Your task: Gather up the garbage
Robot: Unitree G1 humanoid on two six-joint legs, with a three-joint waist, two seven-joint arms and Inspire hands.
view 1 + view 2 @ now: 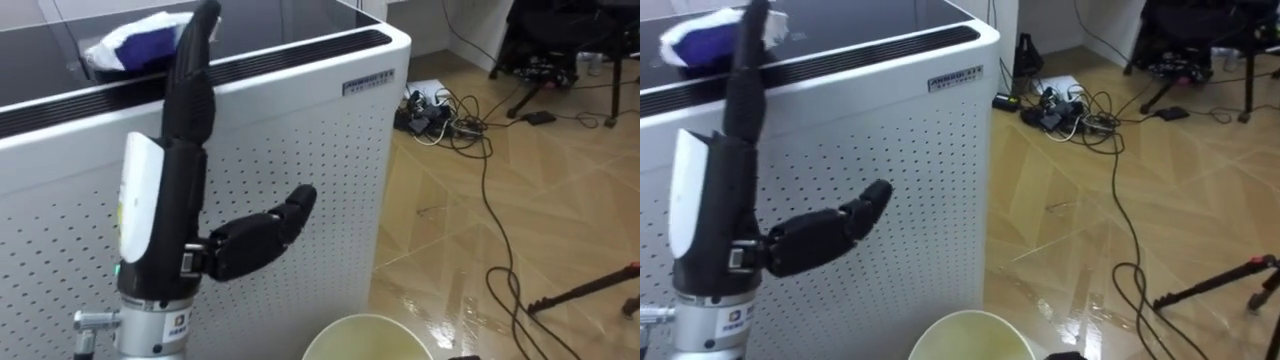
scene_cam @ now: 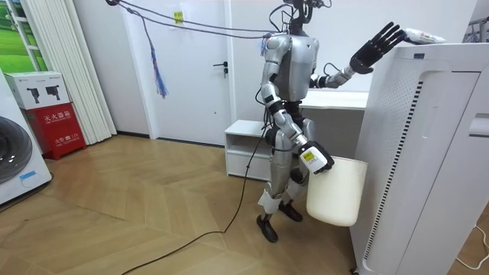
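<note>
The garbage (image 1: 130, 45), a crumpled white and blue bag, lies on the dark top of a tall white perforated appliance (image 1: 300, 150). My left hand (image 1: 185, 130) is raised in front of the appliance, open, fingers straight up and thumb out to the side. Its fingertips overlap the bag's right edge; whether they touch it I cannot tell. In the room view the left hand (image 2: 374, 46) reaches toward the garbage (image 2: 424, 35) from the room view's left. My right hand (image 2: 312, 159) hangs low, shut on the rim of a cream waste bin (image 2: 336, 191), also seen as the bin (image 1: 365, 338) below me.
Black cables and a power strip (image 1: 430, 112) lie on the wooden floor right of the appliance. A dark stand leg (image 1: 585, 290) lies at lower right, dark equipment (image 1: 560, 40) at the back. A low white cabinet (image 2: 244, 145) stands behind me.
</note>
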